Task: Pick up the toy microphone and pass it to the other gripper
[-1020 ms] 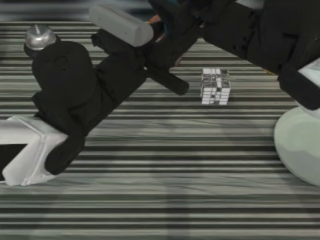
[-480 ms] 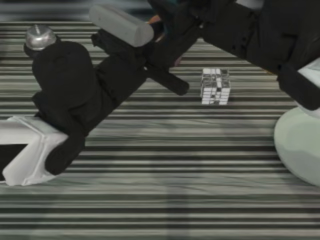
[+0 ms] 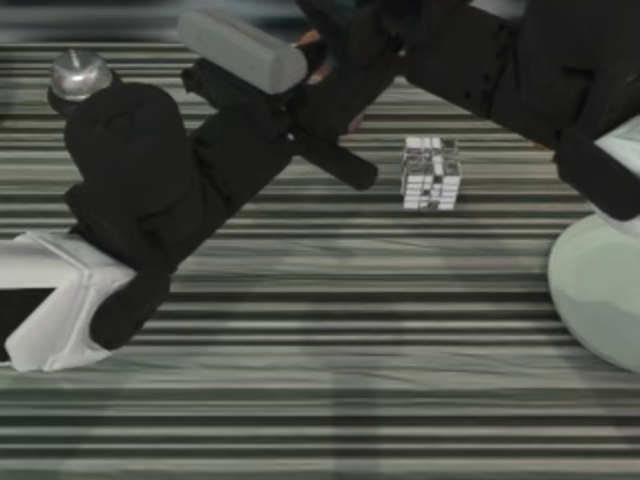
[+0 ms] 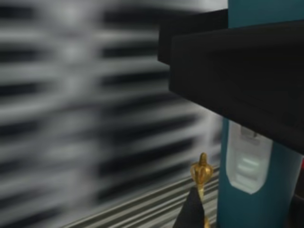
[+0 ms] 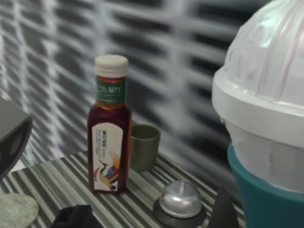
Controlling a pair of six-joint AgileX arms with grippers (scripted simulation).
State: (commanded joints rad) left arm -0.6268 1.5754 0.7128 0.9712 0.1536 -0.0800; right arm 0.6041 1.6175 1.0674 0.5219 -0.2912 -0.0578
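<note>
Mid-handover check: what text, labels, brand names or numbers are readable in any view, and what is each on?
No text reads clearly in any view.
Sauce bottle, green neck label: pale characters, too blurred to read.
Sauce bottle, white front label: small print and a coloured picture, too small to read.
Microphone, white switch strip: raised bars only, no lettering.
Cube: black and white patches, no characters.
Silver bell, grey cup: no markings.

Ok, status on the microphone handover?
Left gripper and right gripper meet at top view's upper centre. Toy microphone raised between them; holder unclear. Cube and bottle stand clear.
</note>
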